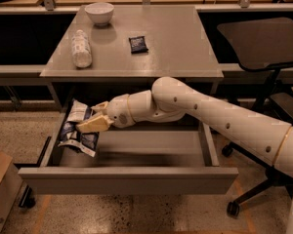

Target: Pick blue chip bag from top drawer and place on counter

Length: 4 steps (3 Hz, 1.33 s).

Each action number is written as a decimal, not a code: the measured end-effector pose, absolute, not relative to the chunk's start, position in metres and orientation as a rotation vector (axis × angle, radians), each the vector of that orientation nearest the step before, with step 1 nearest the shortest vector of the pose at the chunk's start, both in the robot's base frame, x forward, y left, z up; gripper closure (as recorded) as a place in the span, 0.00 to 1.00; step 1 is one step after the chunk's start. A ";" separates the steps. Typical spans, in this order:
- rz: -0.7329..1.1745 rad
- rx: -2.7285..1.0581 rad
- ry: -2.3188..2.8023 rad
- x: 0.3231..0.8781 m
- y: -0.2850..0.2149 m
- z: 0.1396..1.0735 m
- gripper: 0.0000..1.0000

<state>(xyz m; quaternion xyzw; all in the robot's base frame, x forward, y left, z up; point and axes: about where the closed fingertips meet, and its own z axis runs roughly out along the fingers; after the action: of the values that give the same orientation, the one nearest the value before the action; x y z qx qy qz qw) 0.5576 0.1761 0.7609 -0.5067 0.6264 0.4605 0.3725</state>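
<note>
The end effector [94, 119] is rising over the left end of the open top drawer [136, 179], with the blue chip bag [72, 129]. It has a grip. This looks like the lift step. Next it must lift the bag clear of the drawer wall, and carry it onto the desk [176, 48].

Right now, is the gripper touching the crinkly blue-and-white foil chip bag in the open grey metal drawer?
Yes. In the camera view the gripper holds the blue-and-white chip bag at the left end of the open grey drawer.
</note>
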 end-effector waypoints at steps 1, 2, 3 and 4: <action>1.257 -1.263 1.512 0.540 0.152 0.799 1.00; 1.277 -1.232 1.451 0.543 0.115 0.834 1.00; 1.255 -1.263 1.425 0.561 0.082 0.871 1.00; 1.147 -1.331 1.454 0.587 0.044 0.922 1.00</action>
<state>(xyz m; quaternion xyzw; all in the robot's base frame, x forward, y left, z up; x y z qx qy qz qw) 0.5873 0.0442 0.9219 -0.5304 0.5793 0.4569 0.4175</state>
